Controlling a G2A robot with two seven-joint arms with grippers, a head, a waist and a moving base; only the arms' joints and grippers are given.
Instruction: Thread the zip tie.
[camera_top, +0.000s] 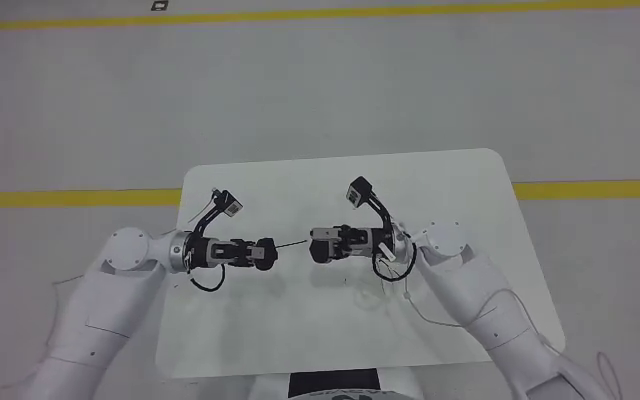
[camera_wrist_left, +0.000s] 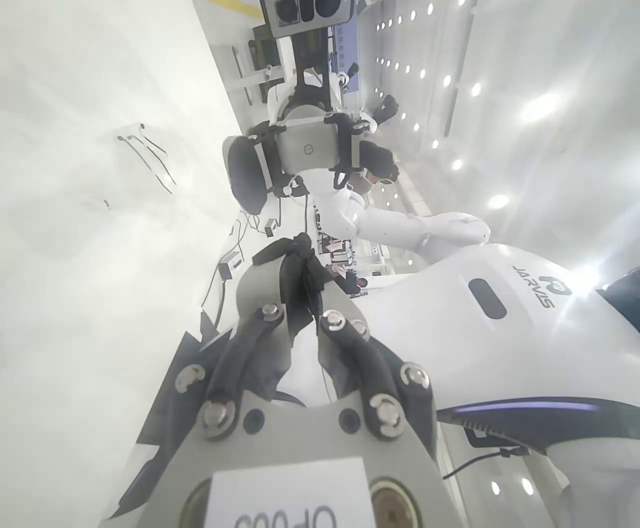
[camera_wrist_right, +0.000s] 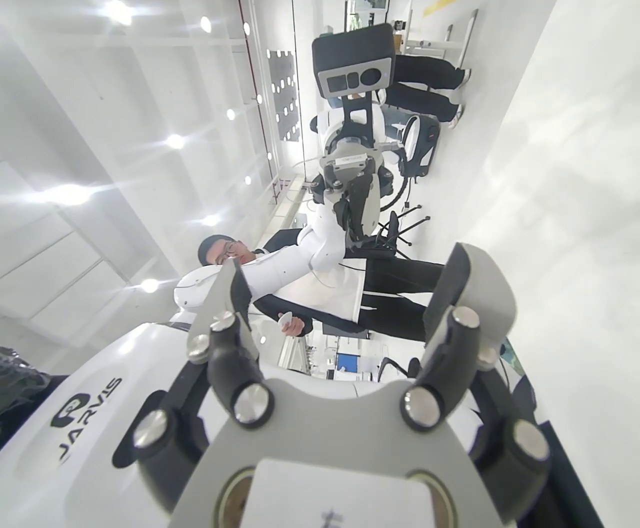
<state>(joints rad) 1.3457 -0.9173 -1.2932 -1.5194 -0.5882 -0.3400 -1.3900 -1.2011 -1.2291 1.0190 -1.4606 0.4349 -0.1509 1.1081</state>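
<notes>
Two grippers of grey metal with dark linkages and bright round rivets, one per arm, tips facing each other above the middle of the table. Left gripper (camera_top: 272, 251) clamped tight, black pads pressed together on one thin black plastic zip tie (camera_top: 292, 245). Seen from the top view as a single fine dark line, carried off the tabletop and running from those pads toward the right gripper (camera_top: 312, 246). Far end just beside the right gripper's tips; cannot tell whether touching. Right gripper's fingers (camera_wrist_right: 470, 285) spread wide (a broad gap between two flat, black-faced pads), with nothing gripped between them.

In the left wrist view, lying flat on the white surface well beyond the clamped pads: at least three loose strips (camera_wrist_left: 155, 165), thin and dark, close together and roughly parallel, plus one tiny dark fleck (camera_wrist_left: 106, 203) a little apart from them.

One table, its top white, smooth and matt, rectangular with rounded corners (camera_top: 450, 180). Around it a pale grey floor (camera_top: 300, 100) with a slight sheen, marked by two straight yellow stripes (camera_top: 300, 15): one far beyond the table, the other passing beneath the table near its far edge.

In the wrist views, a bright white room with pale walls and rows of small round ceiling lamps (camera_wrist_left: 475, 90) (glaring, several with starry flare).
</notes>
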